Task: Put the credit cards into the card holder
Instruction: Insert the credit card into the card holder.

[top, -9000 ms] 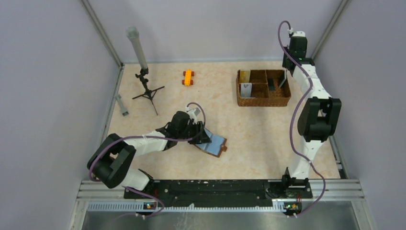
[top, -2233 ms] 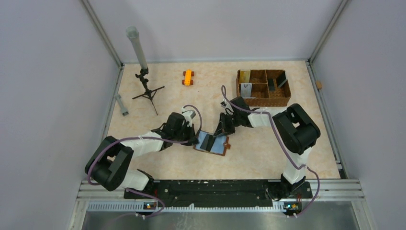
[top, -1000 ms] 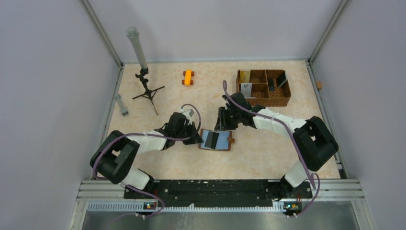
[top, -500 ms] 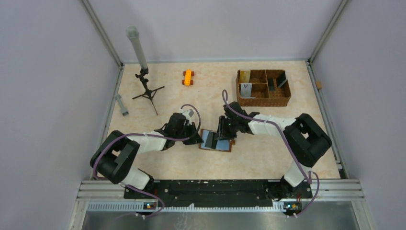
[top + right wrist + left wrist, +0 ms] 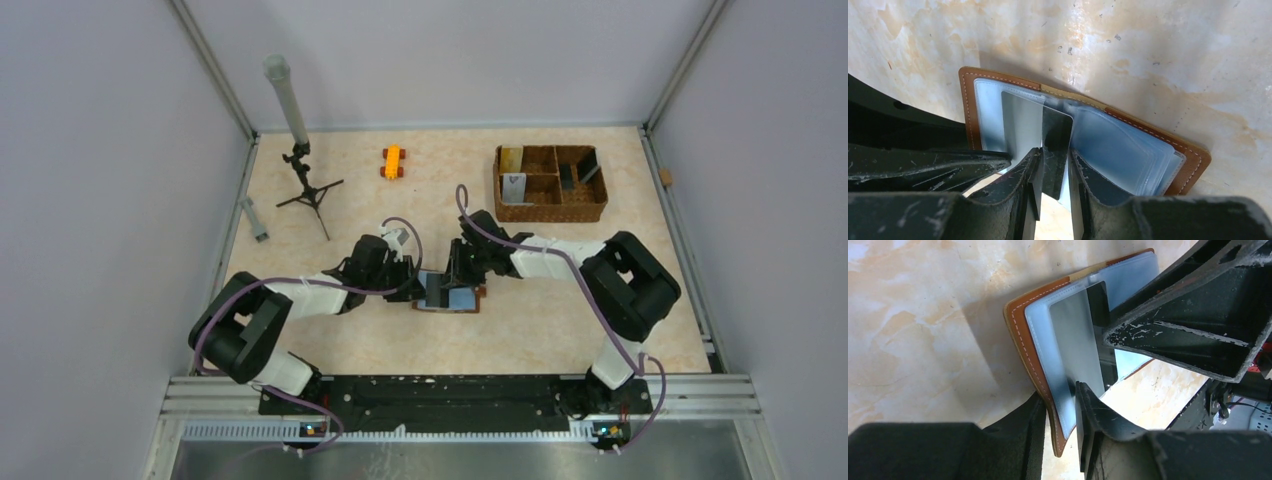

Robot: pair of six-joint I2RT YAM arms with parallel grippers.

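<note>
Brown leather wallet [image 5: 464, 300] lying open, inner side up, mid-bench [image 5: 560, 310], between the two arms. Clear bluish sleeves showing inside.

Black card [image 5: 1055, 130] partly inside a sleeve on wallet's left half. Covered part greyish under the plastic, bare black strip left out toward the fold.

Right gripper [image 5: 1054, 152] down over wallet, reaching in from the right. Jaws narrowly apart, card's bare strip between them. Pinching or only flanking: cannot tell.

Left gripper [image 5: 1060, 395] at wallet's left edge, one jaw under the leather, the other on top of the sleeve. Edge raised off bench, shadow beneath. Jaws apart by roughly that edge's thickness. Clamped or slack: cannot tell.

Woven basket [image 5: 550, 213] far right, well apart from wallet. Gold card [image 5: 511, 158] and grey card [image 5: 514, 186] upright in its left compartments, dark cards [image 5: 567, 177] in the right one.

Orange toy [image 5: 392, 161] and small tripod [image 5: 308, 190] toward far left.
</note>
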